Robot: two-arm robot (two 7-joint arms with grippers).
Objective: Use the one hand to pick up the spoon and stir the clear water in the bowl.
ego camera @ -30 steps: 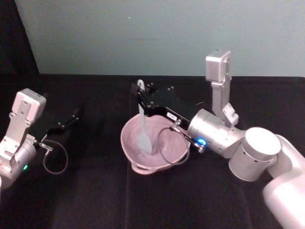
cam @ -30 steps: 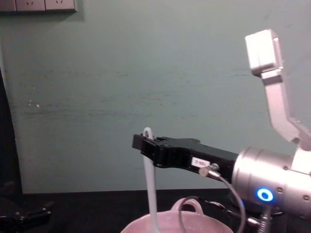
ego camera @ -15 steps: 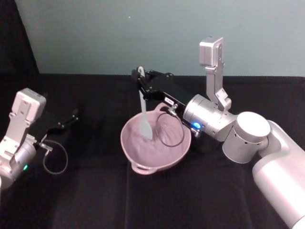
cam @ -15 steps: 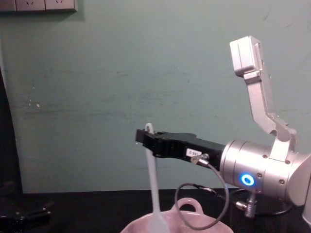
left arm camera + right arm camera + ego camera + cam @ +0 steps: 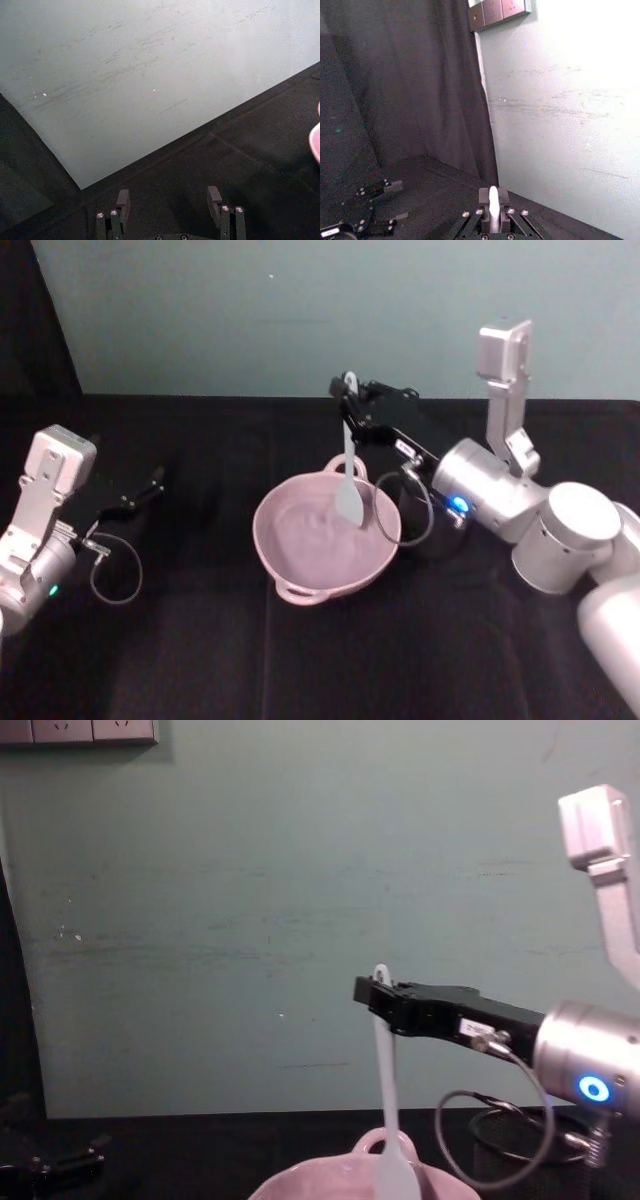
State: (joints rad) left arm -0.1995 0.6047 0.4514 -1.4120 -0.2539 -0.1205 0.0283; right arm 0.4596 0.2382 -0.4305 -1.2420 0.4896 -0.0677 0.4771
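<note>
Compared with half a second back, the right hand [image 5: 348, 402] is found shifted over to the right, spoon [image 5: 347, 480] and all. The spoon is still pinched tight near the top of its handle and hung straight down, blade over the bowl's [image 5: 330, 586] far right part. Water [image 5: 310, 532] is seen in the bowl as a faint rippled sheen; whether the blade is dipped can't be told. The left hand [image 5: 140, 490] is parked at the counter's [image 5: 200, 640] left, fingers spread wide.
</note>
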